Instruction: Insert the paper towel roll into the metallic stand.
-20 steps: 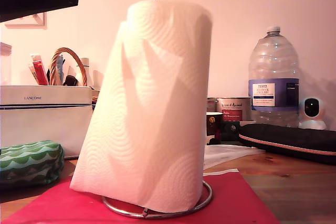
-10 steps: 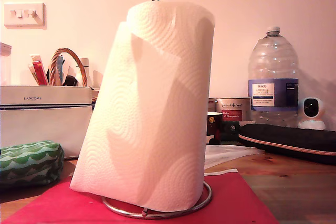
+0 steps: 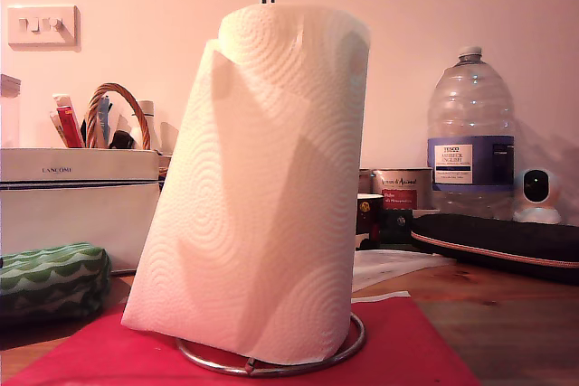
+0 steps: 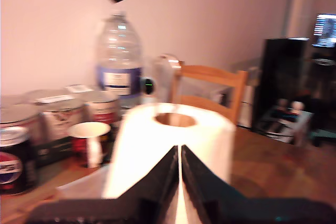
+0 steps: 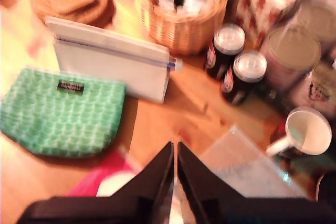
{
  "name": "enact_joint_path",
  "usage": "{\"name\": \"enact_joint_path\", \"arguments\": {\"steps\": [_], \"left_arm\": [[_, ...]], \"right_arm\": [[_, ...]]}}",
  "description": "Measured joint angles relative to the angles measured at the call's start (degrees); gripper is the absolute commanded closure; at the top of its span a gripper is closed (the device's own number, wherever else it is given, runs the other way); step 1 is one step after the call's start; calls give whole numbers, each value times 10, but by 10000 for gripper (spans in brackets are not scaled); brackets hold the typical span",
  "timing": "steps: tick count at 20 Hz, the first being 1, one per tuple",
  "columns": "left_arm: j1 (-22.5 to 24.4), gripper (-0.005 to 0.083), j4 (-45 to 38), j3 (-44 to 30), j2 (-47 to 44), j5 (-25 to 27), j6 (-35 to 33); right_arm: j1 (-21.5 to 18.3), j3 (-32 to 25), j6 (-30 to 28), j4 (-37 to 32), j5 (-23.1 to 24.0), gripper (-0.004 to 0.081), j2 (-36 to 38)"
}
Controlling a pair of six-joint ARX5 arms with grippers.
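So the paper towel roll is sitting on the metallic stand right now. The chrome rod pokes out above the top of the roll in the exterior view, and the round wire ring base shows under its bottom edge. The roll leans a bit, with a loose outer sheet flaring out toward the exterior view's left. All of it stands on a red mat on a wooden table.

My first gripper looks at the roll from just behind and above it. You can see the cardboard core hole on top, and the fingers are pressed almost together with only a thin slit between them, holding nothing. My second gripper is up high looking down at the table, fingers also nearly together and empty. Neither one touches the roll.

Around it: a big water bottle on the exterior view's right, some tins next to it, a dark mug, a wicker basket, a white pouch and a green patterned pouch on the exterior view's left. There's a long dark case lying on the exterior view's right, and a little white camera behind it.
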State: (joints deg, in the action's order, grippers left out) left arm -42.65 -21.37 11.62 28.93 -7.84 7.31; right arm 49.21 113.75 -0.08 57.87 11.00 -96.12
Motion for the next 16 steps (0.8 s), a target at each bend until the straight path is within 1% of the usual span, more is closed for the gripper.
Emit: {"name": "enact_joint_path", "arguments": {"steps": [1, 3, 7, 10, 12, 14, 16], "left_arm": [[5, 793, 3, 0, 0, 0, 0], [16, 793, 9, 0, 0, -5, 0], [30, 793, 10, 0, 0, -9, 0], [41, 793, 10, 0, 0, -12, 0], [45, 793, 8, 0, 0, -17, 0], [45, 793, 8, 0, 0, -17, 0], [47, 793, 8, 0, 0, -17, 0]], "right_arm": [[-1, -23, 0, -16, 5, 780, 14], [-1, -88, 0, -59, 17, 780, 60], [-8, -229, -11, -161, 30, 780, 165], [-21, -328, -22, -208, 29, 780, 232], [-44, -389, -28, -243, 29, 780, 266], [-80, -443, -28, -278, 23, 780, 297], [-123, -489, -31, -305, -8, 780, 331]]}}
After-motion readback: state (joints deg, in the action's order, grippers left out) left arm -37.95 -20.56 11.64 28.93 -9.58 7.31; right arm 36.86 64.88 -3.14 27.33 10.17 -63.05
